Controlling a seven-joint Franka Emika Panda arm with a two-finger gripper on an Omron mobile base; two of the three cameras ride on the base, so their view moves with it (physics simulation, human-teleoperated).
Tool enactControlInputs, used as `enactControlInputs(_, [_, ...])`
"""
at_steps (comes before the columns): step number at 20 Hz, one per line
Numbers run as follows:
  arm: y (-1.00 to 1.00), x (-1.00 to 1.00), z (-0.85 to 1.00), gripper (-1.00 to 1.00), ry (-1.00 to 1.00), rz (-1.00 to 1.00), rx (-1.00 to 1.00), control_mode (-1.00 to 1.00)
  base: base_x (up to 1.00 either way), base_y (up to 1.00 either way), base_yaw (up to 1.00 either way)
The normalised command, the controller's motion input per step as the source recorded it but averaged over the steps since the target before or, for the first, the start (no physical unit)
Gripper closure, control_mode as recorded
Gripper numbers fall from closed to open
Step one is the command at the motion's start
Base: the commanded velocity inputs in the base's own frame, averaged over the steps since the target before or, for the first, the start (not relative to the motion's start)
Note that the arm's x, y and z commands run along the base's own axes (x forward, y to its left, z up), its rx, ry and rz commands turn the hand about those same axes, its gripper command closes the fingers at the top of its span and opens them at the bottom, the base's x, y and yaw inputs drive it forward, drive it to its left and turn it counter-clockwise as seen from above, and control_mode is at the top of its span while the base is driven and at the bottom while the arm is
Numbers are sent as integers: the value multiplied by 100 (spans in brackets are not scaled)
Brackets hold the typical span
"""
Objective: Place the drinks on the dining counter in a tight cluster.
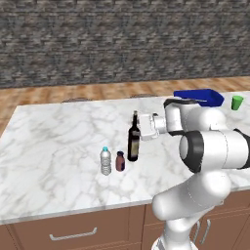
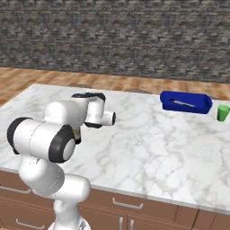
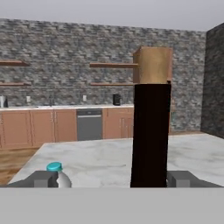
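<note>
Fingers (image 3: pixel 43 179) apart (open), wine bottle (image 3: pixel 151 135) between

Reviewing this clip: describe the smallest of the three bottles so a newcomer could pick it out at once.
Start at the white grey-veined marble island counter and find the three bottles standing close together near its front middle. The tiny purple-brown bottle stands between the clear water bottle with a blue cap and the tall dark wine bottle. It is the shortest.

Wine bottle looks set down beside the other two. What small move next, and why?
Probably back the gripper straight off the wine bottle. Its fingers stand wide either side of the neck, and the bottle stands upright beside the purple bottle and water bottle.
</note>
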Motion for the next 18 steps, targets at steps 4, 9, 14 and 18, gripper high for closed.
enactControlInputs(4, [0,-6,3,-100,-1,0,0,-100,0,0,0])
enactControlInputs(9, [-5,-13,7,-100,-3,0,0,-100,0,0,0])
enactControlInputs(14, [-13,-27,12,-100,-4,0,0,-100,0,0,0])
enactControlInputs(18, [-18,-28,10,-100,0,0,0,-100,0,0,0])
